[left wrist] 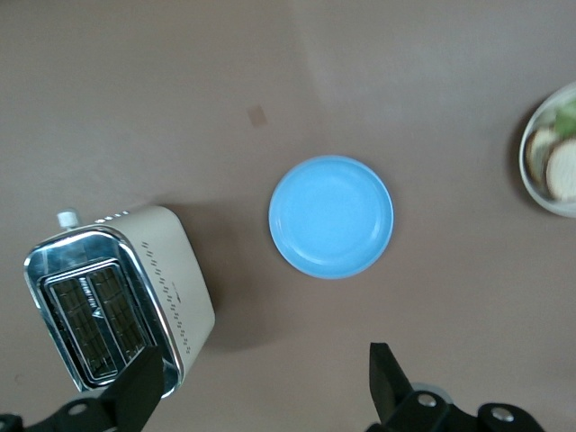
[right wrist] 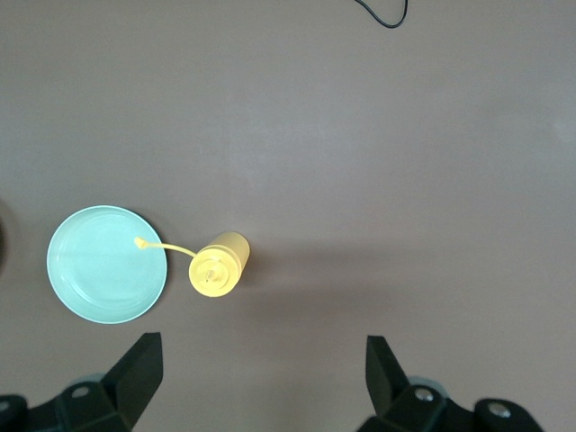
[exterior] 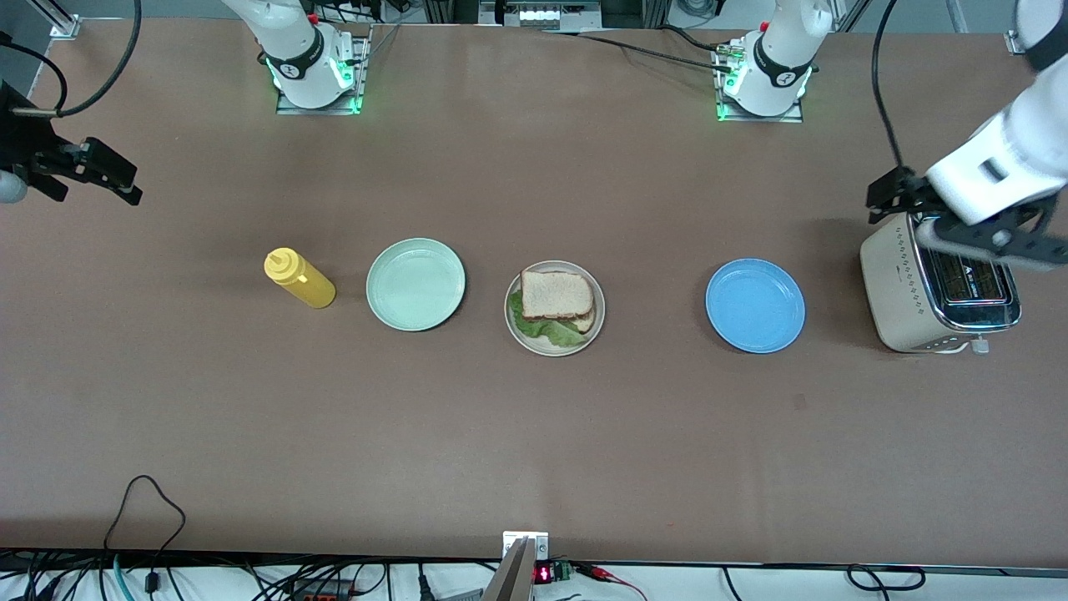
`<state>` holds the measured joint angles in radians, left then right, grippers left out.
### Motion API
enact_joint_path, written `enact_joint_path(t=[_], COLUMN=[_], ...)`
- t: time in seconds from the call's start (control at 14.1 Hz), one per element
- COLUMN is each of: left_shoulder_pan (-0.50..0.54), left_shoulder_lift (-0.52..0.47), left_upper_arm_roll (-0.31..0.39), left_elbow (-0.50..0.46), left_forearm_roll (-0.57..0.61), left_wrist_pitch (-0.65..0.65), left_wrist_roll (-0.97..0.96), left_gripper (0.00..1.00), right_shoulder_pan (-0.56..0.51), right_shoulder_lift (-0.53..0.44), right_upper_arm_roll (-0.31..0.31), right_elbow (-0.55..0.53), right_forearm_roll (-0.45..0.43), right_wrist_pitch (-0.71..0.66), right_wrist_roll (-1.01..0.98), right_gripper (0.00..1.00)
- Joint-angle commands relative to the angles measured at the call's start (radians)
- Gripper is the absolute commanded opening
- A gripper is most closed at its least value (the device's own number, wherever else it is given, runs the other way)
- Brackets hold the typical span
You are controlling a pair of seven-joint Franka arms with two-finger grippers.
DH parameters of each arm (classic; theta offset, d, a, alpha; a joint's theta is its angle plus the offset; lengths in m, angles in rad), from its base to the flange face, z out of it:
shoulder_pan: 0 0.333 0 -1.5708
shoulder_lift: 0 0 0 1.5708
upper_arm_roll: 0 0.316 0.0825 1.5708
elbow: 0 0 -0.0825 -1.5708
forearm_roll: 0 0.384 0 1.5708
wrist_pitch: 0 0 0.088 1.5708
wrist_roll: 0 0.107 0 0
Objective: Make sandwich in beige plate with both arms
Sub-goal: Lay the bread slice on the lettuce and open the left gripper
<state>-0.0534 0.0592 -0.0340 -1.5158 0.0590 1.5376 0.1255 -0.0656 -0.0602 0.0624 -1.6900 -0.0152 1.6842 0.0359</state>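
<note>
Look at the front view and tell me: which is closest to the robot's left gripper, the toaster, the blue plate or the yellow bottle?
Nearest to the left gripper first:
1. Toaster: right under the gripper, at the left arm's end of the table.
2. Blue plate: beside the toaster, toward the middle.
3. Yellow bottle: farthest, toward the right arm's end, beside the green plate.

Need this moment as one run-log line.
sandwich: stacked on beige plate | left gripper: open, over toaster | right gripper: open, raised at right arm's end of table
</note>
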Motion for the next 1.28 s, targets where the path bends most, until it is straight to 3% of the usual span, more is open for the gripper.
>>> enact_joint_path(t=[0.0,0.21,1.21], left_shoulder_pan=[-0.019,-0.011,-0.002], left_shoulder_lift=[-0.076,-0.111,-0.096], left_upper_arm_roll=[0.039,0.037,0.028], left_elbow=[-0.122,-0.195,-0.161], left_forearm_roll=[-0.019,-0.025,-0.042], left_wrist_pitch=[0.062,0.105,0.084], left_wrist_roll=[-0.009,-0.009,-0.015], left_gripper=[1.0,1.0,1.0], right_shoulder_pan=[-0.013,-0.011,-0.005], right_shoulder_lift=[0.045,0.043,0.052], right_upper_arm_roll=[0.007,0.007,-0.001], right_elbow=[0.05,0.049,0.049], right_forearm_roll=[0.004,0.006,0.008], right_wrist_pitch=[0.002,0.0,0.009], right_wrist_roll=[-0.014,-0.014,-0.014], right_gripper=[1.0,1.0,1.0])
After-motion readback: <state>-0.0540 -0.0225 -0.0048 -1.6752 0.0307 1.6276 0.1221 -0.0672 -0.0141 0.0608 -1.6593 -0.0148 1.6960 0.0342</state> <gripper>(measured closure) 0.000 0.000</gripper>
